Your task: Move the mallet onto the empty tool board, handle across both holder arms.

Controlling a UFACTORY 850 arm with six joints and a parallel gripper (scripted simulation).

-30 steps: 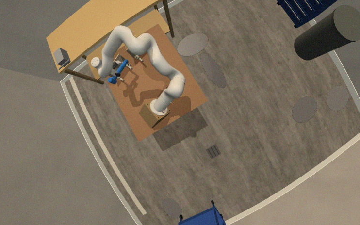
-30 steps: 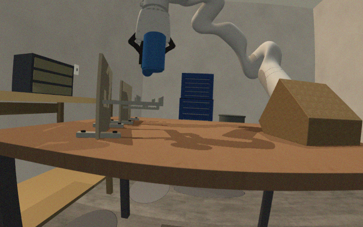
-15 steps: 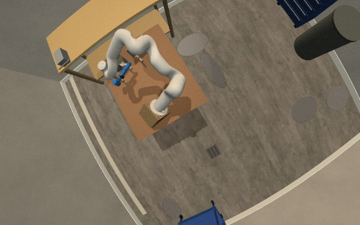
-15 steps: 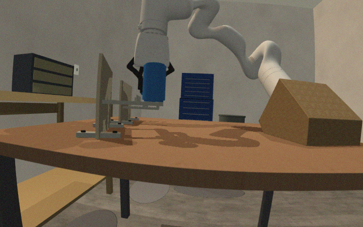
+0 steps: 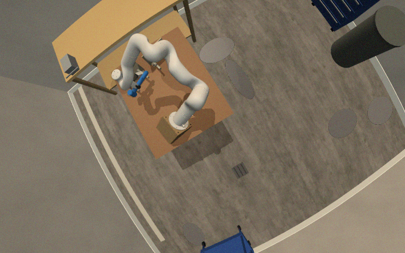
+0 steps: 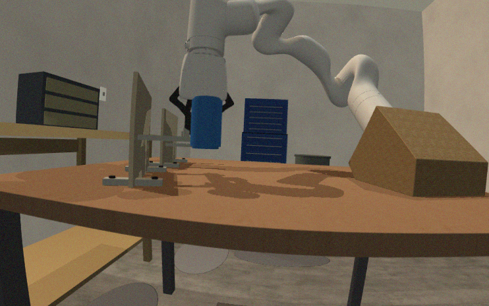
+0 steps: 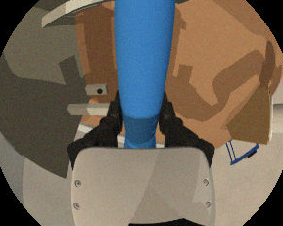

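Observation:
My gripper (image 6: 201, 101) is shut on the blue mallet (image 6: 205, 121). From the front I see the mallet end-on, with its head toward the camera. The mallet hangs beside the nearer tool board (image 6: 139, 128), about level with that board's grey holder arms (image 6: 163, 137); I cannot tell whether it touches them. The second tool board (image 6: 168, 134) stands just behind. In the wrist view the black fingers clamp the handle (image 7: 144, 40), which runs over a grey arm (image 7: 77, 4) at the top. From above, the mallet (image 5: 138, 83) lies under the wrist at the table's far left corner.
A brown box (image 6: 417, 152) stands at the robot's base on the right of the table. A yellow workbench (image 5: 109, 28) runs along the left of the table. The table's left edge is close to the boards.

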